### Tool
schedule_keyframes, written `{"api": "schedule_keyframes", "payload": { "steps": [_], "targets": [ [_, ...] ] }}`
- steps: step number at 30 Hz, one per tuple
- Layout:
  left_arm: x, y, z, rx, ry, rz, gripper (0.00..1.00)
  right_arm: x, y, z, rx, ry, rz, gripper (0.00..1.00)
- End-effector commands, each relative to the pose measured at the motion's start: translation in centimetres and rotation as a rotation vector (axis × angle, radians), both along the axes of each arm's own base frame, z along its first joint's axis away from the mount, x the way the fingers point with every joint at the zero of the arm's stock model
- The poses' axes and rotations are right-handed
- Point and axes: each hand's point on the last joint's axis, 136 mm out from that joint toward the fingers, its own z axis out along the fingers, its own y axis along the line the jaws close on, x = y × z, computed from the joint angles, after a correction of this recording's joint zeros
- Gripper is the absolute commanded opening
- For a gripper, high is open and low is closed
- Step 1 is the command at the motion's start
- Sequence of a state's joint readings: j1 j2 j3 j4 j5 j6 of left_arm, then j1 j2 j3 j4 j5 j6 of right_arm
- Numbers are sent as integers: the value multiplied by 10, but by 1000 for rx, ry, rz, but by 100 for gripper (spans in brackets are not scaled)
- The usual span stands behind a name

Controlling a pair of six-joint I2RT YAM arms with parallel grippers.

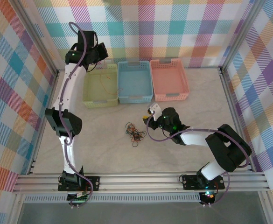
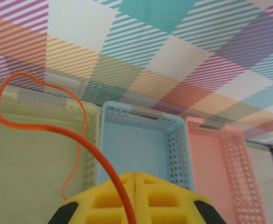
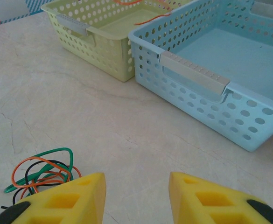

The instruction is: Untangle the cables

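A small tangle of orange, black and green cables (image 1: 135,133) lies on the table in front of the baskets. In the right wrist view the tangle (image 3: 40,172) sits just left of my left fingertip. My right gripper (image 3: 136,179) is open, low over bare table to the right of the tangle, with nothing between its fingers. My left gripper (image 2: 135,173) is shut on an orange cable (image 2: 43,126) that loops upward over the green basket (image 2: 29,163). From above, the left gripper (image 1: 100,59) hangs at the back edge of the green basket (image 1: 100,100).
Three baskets stand in a row at the back: green, blue (image 1: 135,98) and pink (image 1: 169,95). A thin orange wire (image 3: 148,18) lies inside the green basket (image 3: 94,42). Plaid walls enclose the table on three sides.
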State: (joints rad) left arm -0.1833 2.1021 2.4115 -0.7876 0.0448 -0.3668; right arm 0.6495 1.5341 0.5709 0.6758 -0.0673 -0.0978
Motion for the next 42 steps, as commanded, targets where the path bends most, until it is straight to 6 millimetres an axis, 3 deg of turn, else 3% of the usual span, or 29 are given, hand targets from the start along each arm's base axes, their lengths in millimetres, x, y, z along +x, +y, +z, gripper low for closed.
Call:
{"api": "schedule_keyframes", "payload": {
  "steps": [1,11,18,19,22,25,27,31,35,38,42],
  "targets": [
    [8,19,-14,62,30,29,0,-1,4,13,11,-32,15,41],
    [18,21,-122,127,250,11,0,-2,5,12,9,-28,19,42],
    [3,13,-178,86,406,-16,2,-2,7,12,13,-22,28,43],
    [-1,12,-183,71,427,-18,7,-2,7,11,12,-20,29,43],
    [-17,8,-192,16,464,-7,42,-3,5,11,11,-23,23,44],
    [-35,4,-188,-46,452,-3,64,-2,4,12,12,-27,17,45],
    [-46,2,-177,-55,416,-2,71,-2,4,13,13,-28,16,46],
    [-78,2,-137,-49,310,-1,74,-3,1,13,11,-33,9,46],
    [-129,-12,-106,-80,194,-50,78,-5,3,13,14,-30,25,47],
    [-170,-31,-103,-121,137,-123,78,-8,4,13,16,-20,37,47],
    [-211,-51,-118,-157,119,-198,77,-17,12,11,-3,28,104,48]
  ]
}}
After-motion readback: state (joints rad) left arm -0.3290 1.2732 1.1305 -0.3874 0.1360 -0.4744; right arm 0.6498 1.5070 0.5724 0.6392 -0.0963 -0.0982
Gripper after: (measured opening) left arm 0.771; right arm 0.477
